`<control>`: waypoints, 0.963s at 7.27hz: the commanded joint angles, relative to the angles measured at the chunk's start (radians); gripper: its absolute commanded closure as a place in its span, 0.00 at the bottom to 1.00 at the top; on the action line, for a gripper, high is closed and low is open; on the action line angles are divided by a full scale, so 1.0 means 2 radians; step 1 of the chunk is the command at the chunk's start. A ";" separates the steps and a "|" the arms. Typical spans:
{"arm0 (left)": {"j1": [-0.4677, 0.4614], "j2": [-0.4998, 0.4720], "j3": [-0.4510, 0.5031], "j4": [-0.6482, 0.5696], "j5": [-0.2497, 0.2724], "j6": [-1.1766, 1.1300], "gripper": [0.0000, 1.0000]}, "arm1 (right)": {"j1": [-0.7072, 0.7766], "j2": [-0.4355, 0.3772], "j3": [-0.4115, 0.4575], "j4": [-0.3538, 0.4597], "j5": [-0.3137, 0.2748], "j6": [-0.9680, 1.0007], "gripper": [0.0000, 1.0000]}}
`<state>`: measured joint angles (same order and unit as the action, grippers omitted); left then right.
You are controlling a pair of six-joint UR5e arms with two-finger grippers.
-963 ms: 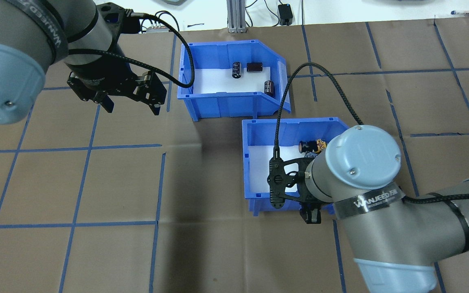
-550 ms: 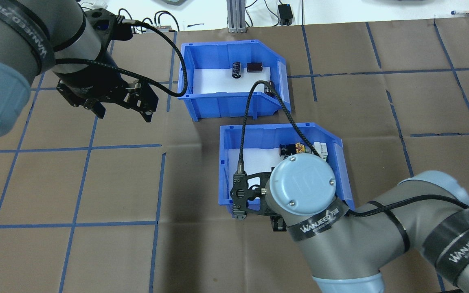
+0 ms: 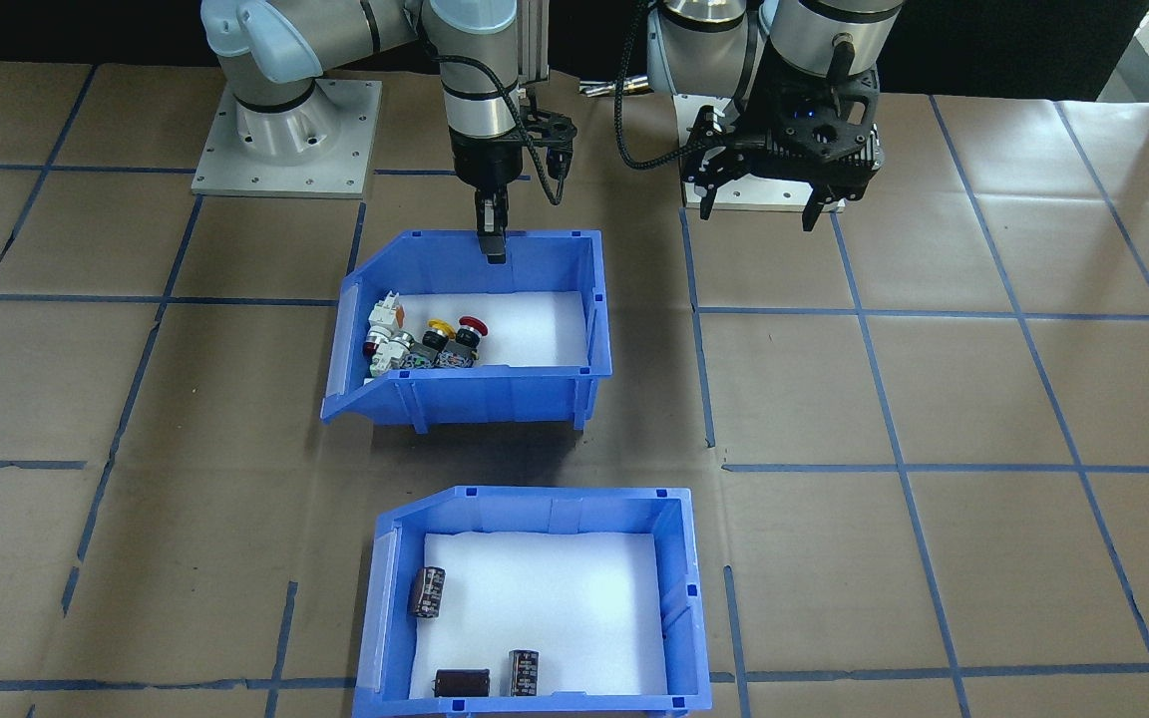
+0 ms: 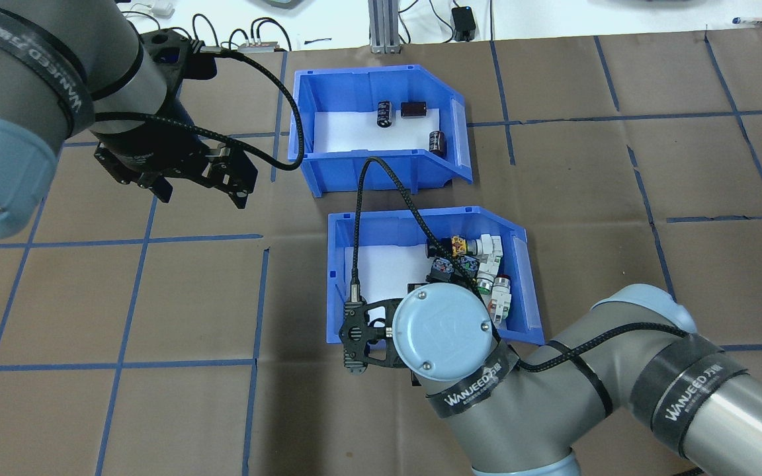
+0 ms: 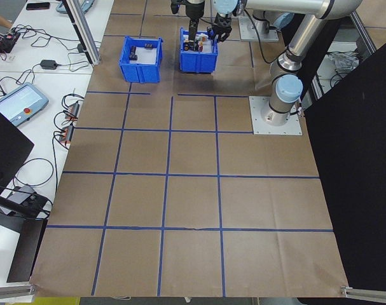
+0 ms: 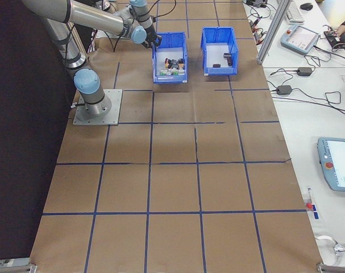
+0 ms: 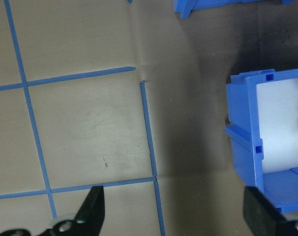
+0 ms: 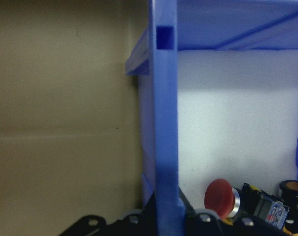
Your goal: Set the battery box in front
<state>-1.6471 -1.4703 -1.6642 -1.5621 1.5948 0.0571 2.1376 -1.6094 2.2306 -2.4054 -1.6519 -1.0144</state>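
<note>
The battery box (image 4: pixel 374 170) is a blue bin with white foam and three black cells (image 4: pixel 384 114). It stands on the far side of the table from the robot, in the front-facing view at the bottom (image 3: pixel 535 511). Between it and the robot stands the bin of switches (image 4: pixel 407 223), holding red, yellow and white push-buttons (image 3: pixel 425 344). My right gripper (image 3: pixel 491 242) is shut on that bin's near wall (image 8: pixel 166 123). My left gripper (image 4: pixel 199 188) hangs open over bare table, left of both bins, with nothing between its fingers (image 7: pixel 94 206).
Blue tape lines grid the brown table cover (image 4: pixel 156 297). Cables, a power brick and an aluminium post (image 4: pixel 381 26) lie along the far edge. The left wrist view shows the switch bin's corner (image 7: pixel 252 142) close on its right.
My right arm has dragged the bin of switches leftward in the overhead view, until it sits nearly under the battery box. The left gripper drifted slightly toward me. The battery box stayed put.
</note>
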 commanded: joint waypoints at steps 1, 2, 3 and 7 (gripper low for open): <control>0.001 0.003 -0.001 -0.005 0.025 0.001 0.00 | 0.000 0.002 0.001 0.000 -0.022 -0.002 1.00; 0.001 0.003 -0.001 -0.005 0.026 0.001 0.00 | 0.000 0.002 0.001 -0.001 -0.022 -0.001 0.98; 0.001 0.003 -0.001 -0.005 0.026 0.001 0.00 | 0.000 0.002 0.001 0.000 -0.022 0.004 0.79; 0.001 0.006 -0.004 -0.006 0.026 0.001 0.00 | -0.019 -0.012 -0.017 0.009 -0.021 0.022 0.00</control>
<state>-1.6460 -1.4603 -1.6682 -1.5738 1.6459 0.0598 2.1113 -1.6173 2.2203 -2.3946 -1.6909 -0.9743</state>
